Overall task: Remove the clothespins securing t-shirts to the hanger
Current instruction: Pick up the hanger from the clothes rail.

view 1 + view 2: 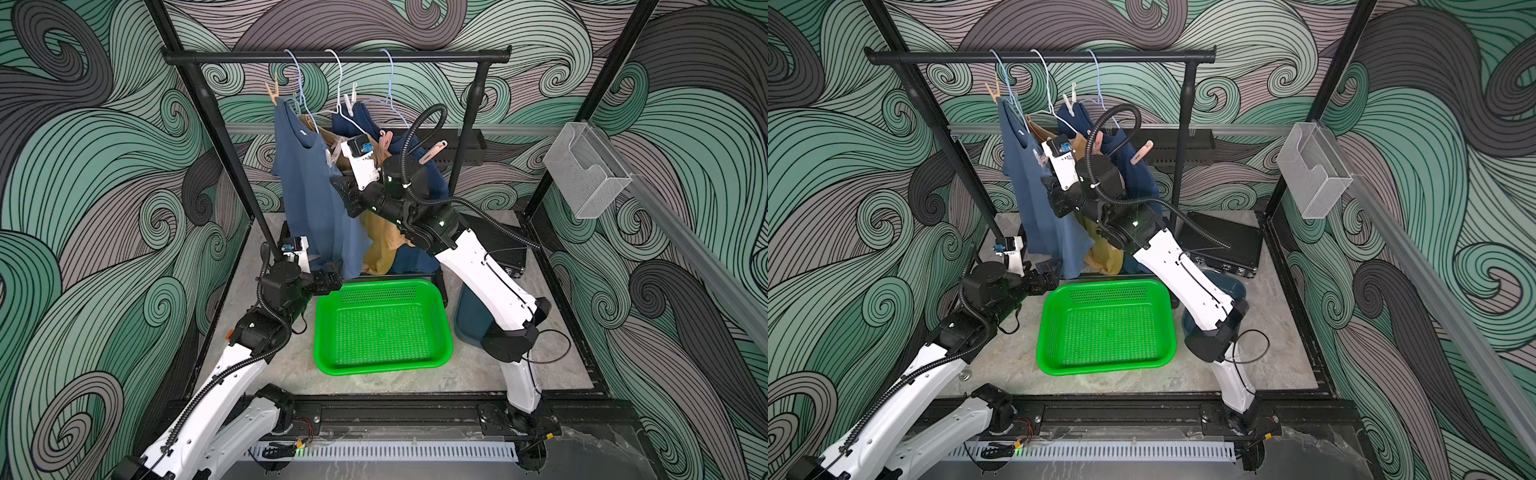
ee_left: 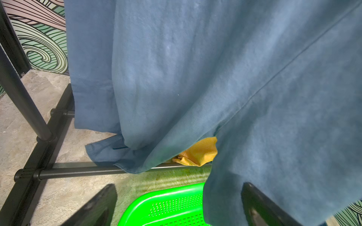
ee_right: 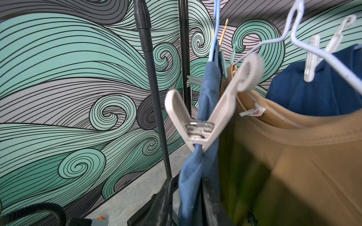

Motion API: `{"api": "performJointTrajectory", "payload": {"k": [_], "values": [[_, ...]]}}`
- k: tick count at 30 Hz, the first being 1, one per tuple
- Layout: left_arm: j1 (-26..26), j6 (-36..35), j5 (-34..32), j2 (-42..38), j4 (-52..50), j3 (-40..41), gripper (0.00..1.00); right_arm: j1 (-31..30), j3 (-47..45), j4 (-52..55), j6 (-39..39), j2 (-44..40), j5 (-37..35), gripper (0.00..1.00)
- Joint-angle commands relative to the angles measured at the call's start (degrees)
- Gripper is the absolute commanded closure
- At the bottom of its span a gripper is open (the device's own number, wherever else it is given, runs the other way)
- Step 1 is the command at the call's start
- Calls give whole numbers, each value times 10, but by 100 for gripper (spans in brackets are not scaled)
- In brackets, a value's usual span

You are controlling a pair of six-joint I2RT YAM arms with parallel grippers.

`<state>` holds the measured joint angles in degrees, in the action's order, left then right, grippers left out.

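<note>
No legible text anywhere; small white neck tag (image 3: 252, 112) inside mustard-tan cotton t-shirt (image 3: 293, 156) too blurred to read.

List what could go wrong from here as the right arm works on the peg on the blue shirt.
1. The right gripper seems to pinch a fold of the medium-blue t-shirt below the pale beige plastic clothespin, not its handles. Pulling may drag the shirt instead of freeing the peg.
2. The blue hem hangs across one finger of the open left gripper. Moving that arm could snag the cloth.
</note>
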<state>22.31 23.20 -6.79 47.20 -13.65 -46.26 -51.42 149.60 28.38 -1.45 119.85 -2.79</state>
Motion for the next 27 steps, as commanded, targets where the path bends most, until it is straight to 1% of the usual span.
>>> {"api": "performJointTrajectory", "payload": {"k": [1,10,13,14,22,25,27], "values": [[3,10,6,4,13,-7,1,0,22,-20,7,20,-21,76],[3,9,-2,2,4,-11,1,0,36,-26,11,32,-28,90],[3,10,-3,4,3,-11,1,-1,36,-32,13,31,-28,96],[3,10,-3,5,1,-11,1,-1,36,-34,14,30,-32,100],[3,7,-15,0,-12,-15,1,-22,37,-63,44,28,-75,100],[3,6,-18,-2,-17,-17,1,-39,40,-75,67,28,-109,100],[3,5,-19,-5,-20,-18,1,-44,43,-101,64,26,-130,100]]}}
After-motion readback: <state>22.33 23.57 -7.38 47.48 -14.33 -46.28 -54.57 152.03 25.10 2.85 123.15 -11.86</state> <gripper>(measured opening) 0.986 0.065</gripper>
